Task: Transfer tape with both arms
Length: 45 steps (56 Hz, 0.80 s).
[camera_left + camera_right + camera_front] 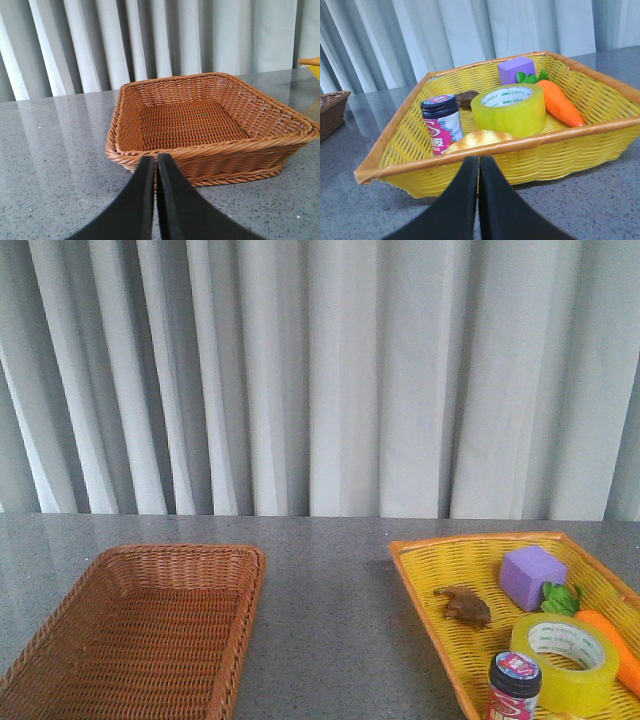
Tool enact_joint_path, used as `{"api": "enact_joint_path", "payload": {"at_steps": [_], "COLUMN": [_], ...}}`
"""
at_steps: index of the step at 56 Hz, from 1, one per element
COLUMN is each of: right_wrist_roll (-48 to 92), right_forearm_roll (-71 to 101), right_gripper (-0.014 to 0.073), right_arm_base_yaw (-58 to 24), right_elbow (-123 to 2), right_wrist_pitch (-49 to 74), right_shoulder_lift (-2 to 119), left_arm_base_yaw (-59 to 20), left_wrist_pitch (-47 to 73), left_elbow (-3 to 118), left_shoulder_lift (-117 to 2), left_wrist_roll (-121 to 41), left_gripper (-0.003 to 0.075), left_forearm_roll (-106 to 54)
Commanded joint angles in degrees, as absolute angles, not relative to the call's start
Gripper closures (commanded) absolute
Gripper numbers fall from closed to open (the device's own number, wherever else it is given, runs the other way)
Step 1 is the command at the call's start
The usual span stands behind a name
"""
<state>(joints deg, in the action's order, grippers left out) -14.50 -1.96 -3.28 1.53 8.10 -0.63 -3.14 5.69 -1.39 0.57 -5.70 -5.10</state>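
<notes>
Two baskets stand on the grey table (330,620), well apart: a brown wicker basket (150,630) on my left side and a yellow basket (440,570) on my right side. From the front view I see no arm.

I find the tape (565,660) inside the yellow basket, near its close end. It is a wide roll of translucent yellow film, lying flat with the hole up. Its inner core is white, and in the right wrist view I can read green print on the rim of this core. The roll looks full and clean there (509,110). A small jar (440,125) with a dark lid and a pink label stands just beside it. An orange toy carrot (560,102) with green leaves lies on its other side, very close; I cannot tell if they touch. Behind the tape there is a purple block (516,70) and a small brown object (468,98). A bread-like piece (480,139) lies at the near wall.

My right gripper (479,170) is outside the yellow basket, before its near wall, with the two black fingers pressed together and nothing between them. My left gripper (156,167) is the same, fingers closed on nothing, before the brown basket, which holds nothing.
</notes>
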Motion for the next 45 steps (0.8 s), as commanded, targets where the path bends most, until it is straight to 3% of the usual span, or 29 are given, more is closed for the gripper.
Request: {"api": "enact_joint_path", "payload": {"at_steps": [1,45], "right_wrist_roll": [-14.60,-14.58], "right_forearm_roll": [-0.38,7.17], "right_gripper": [0.0598,0.0598], "right_arm_base_yaw": [-2.95,-2.95], "right_elbow": [1.72,1.72], "right_wrist_pitch": [3.65,3.08], "right_shoulder_lift": [-1.20,-1.20], "left_arm_base_yaw": [-2.97,-2.97], "left_wrist_pitch": [1.10,1.10], "left_elbow": [-0.85,-0.85], "left_shoulder_lift": [1.43,1.43], "left_wrist_roll": [-5.19,-5.19], "left_gripper": [0.0726,0.0726], "left_forearm_roll": [-5.30,-5.30]}}
